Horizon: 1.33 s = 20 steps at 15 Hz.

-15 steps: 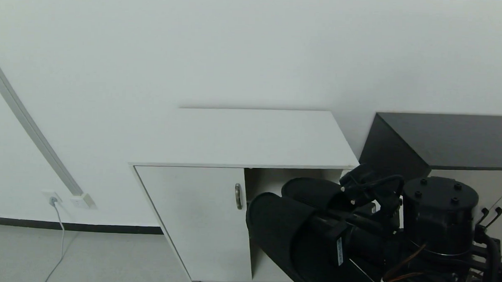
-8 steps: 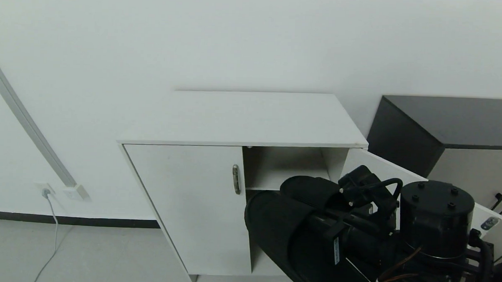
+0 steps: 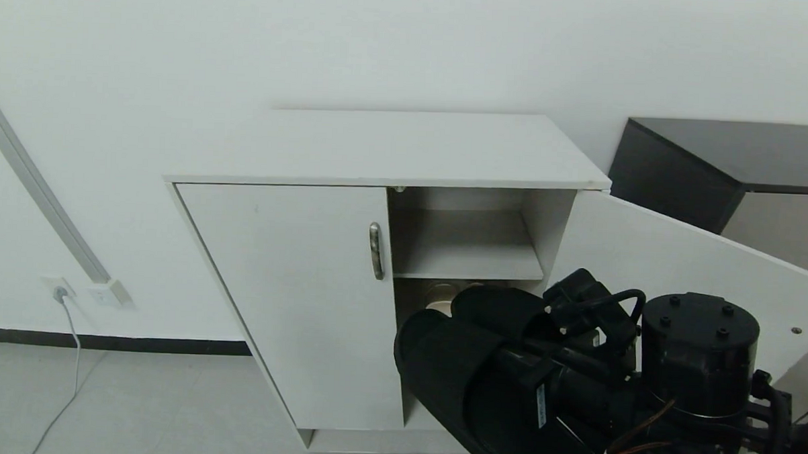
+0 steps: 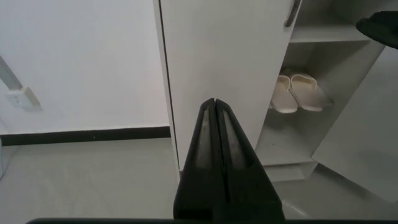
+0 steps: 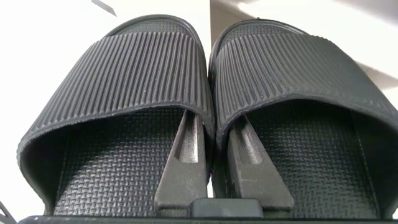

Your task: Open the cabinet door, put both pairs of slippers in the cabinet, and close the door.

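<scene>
Before the open cabinet (image 3: 413,147), right fingers (image 5: 183,168) pinch black slippers (image 5: 140,81) (one inside each); left fingers (image 4: 202,143) together.

Two black slippers (image 5: 124,68), two pale slippers (image 4: 297,93), one white cabinet (image 3: 407,146) with two doors (image 3: 287,297), apparently one dark cabinet (image 3: 681,176), upper right

White cabinet (image 3: 407,146), right door (image 3: 678,263) swung open, left door (image 3: 287,297) shut. Black slippers (image 3: 460,363) held up just in front of the open side. Pale slippers (image 3: 440,297) on the lower shelf, partly hidden behind them.
</scene>
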Motion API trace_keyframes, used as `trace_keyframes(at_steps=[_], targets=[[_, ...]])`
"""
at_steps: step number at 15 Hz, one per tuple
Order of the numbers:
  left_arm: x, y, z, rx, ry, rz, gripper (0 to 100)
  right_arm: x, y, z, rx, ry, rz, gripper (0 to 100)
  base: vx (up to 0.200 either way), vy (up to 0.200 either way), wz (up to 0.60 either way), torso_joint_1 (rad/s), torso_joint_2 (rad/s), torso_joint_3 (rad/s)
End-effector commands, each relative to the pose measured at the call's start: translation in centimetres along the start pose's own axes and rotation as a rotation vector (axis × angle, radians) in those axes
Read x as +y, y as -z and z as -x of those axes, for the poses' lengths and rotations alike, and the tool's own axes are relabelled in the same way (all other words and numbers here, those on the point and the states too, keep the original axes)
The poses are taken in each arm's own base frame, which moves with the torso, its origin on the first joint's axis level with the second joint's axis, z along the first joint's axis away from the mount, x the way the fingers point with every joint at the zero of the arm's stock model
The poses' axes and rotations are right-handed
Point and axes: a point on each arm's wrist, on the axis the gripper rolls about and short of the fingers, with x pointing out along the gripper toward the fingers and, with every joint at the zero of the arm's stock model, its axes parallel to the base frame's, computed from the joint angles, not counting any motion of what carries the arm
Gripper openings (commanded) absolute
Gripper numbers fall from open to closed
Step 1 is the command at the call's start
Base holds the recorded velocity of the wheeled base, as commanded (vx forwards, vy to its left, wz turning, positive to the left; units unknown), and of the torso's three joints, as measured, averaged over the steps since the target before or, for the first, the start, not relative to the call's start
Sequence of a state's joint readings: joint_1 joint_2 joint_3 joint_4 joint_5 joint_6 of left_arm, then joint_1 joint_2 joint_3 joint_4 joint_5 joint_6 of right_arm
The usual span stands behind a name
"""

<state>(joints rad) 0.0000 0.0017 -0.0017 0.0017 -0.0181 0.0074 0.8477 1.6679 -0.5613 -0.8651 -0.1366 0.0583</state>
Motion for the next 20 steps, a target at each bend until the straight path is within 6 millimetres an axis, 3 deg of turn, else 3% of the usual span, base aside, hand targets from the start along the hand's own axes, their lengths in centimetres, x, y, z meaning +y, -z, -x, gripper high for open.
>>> trace_keyframes(at_steps=[1,12,16,20], targets=[[0.0,0.0,0.0,0.0,0.0,0.0,0,0.0,0.2,-0.2,0.008,0.0,0.001,0,0.0,0.0,0.0,-0.149,0.48,0.315],[0.0,0.0,0.0,0.0,-0.001,0.0,0,-0.2,0.5,-0.5,0.005,0.01,-0.001,0,0.0,0.0,0.0,-0.094,0.46,0.358],[0.0,0.0,0.0,0.0,-0.001,0.0,0,-0.6,0.8,-1.5,0.009,0.039,-0.005,0,0.0,0.0,0.0,-0.011,0.15,0.138],[0.0,0.0,0.0,0.0,0.002,-0.003,0,0.3,0.8,-3.3,0.022,0.257,-0.03,0,0.0,0.0,0.0,0.0,0.0,0.0]])
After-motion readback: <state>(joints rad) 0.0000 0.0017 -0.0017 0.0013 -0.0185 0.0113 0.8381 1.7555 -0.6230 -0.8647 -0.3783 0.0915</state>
